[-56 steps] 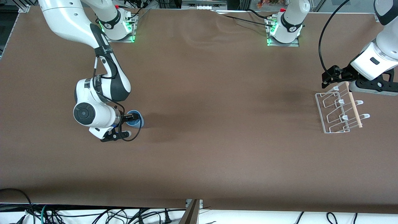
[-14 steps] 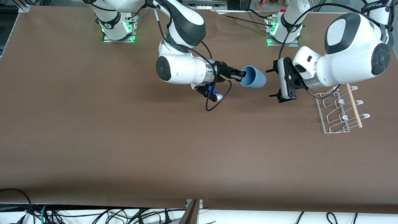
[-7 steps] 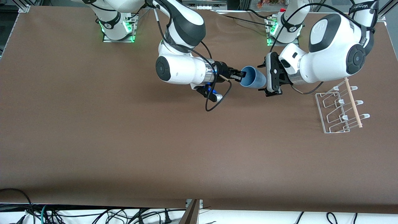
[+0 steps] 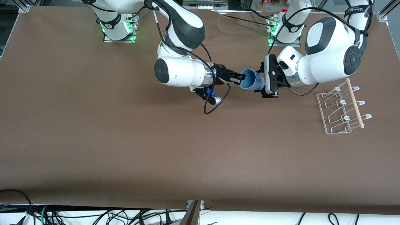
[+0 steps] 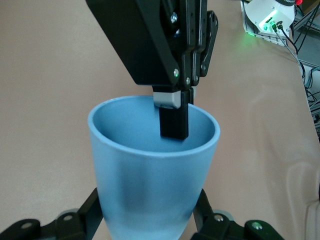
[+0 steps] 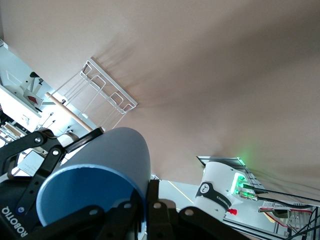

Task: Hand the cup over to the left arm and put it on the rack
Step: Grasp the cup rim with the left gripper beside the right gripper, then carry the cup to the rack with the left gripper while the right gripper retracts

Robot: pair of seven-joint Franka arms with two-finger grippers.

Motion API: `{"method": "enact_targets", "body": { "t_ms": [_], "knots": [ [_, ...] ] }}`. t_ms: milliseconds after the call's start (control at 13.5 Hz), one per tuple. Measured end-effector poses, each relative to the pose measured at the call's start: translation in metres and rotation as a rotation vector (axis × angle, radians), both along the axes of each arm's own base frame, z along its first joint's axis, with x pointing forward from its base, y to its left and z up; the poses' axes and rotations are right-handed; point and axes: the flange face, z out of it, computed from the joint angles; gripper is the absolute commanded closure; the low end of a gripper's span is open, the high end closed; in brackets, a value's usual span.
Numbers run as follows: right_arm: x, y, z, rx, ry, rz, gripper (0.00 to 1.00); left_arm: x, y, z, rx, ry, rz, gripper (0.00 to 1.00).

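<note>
The light-blue cup [image 4: 252, 80] hangs on its side over the middle of the table, held from both ends. My right gripper [image 4: 240, 77] is shut on the rim, one finger [image 5: 174, 120] inside the cup's mouth and one outside. My left gripper [image 4: 261, 80] is shut on the cup's narrow base, and its fingers [image 5: 204, 210] press on both sides of the cup [image 5: 155, 165]. In the right wrist view the cup [image 6: 100, 172] fills the space by my right gripper [image 6: 148, 207]. The white wire rack [image 4: 340, 109] with its wooden dowel [image 4: 354, 103] stands at the left arm's end of the table.
The two arm bases [image 4: 118, 31] [image 4: 282, 34] glow green at the table's edge farthest from the front camera. A black cable loop [image 4: 215, 103] hangs under the right wrist. Loose cables [image 4: 93, 215] lie below the nearest edge. The rack [image 6: 107, 95] also shows in the right wrist view.
The left gripper came in from the rack's side, reached the cup's base and shut on it. The right arm, now gripping the rim, moved up and toward the middle of the table.
</note>
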Motion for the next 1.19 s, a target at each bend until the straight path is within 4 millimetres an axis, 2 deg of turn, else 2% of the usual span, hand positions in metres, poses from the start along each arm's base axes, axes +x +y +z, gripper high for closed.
{"method": "enact_targets", "body": {
  "t_ms": [74, 222, 296, 444, 593, 667, 741, 963, 1185],
  "knots": [
    [0.001, -0.001, 0.001, 0.004, 0.003, -0.004, 0.44, 0.001, 0.0, 0.002, -0.001, -0.004, 0.001, 0.95],
    [0.016, -0.014, 0.012, 0.021, 0.016, -0.044, 0.17, 0.003, 0.006, 0.005, 0.003, -0.008, 0.001, 0.95],
    [0.029, -0.03, 0.02, 0.025, 0.022, -0.054, 0.14, 0.006, 0.014, 0.007, 0.022, -0.012, -0.003, 0.95],
    [0.058, -0.075, 0.041, 0.03, 0.041, -0.059, 0.08, 0.009, 0.031, 0.012, 0.08, -0.006, -0.016, 0.95],
    [0.086, -0.133, 0.062, 0.024, 0.056, -0.073, 0.08, 0.01, 0.054, 0.016, 0.188, 0.025, -0.009, 0.95],
    [0.1, -0.165, 0.067, 0.009, 0.054, -0.072, 0.08, 0.01, 0.065, 0.02, 0.264, 0.041, 0.004, 0.95],
    [0.113, -0.199, 0.068, -0.024, 0.035, -0.064, 0.03, 0.009, 0.075, 0.024, 0.357, 0.062, 0.022, 0.95],
    [0.142, -0.31, 0.066, -0.113, -0.032, -0.005, 0.02, 0.002, 0.105, 0.038, 0.713, 0.105, 0.064, 0.95],
    [0.158, -0.43, 0.07, -0.099, -0.085, 0.024, 0.02, -0.004, 0.135, 0.034, 1.081, 0.143, 0.055, 0.94]
  ]
}}
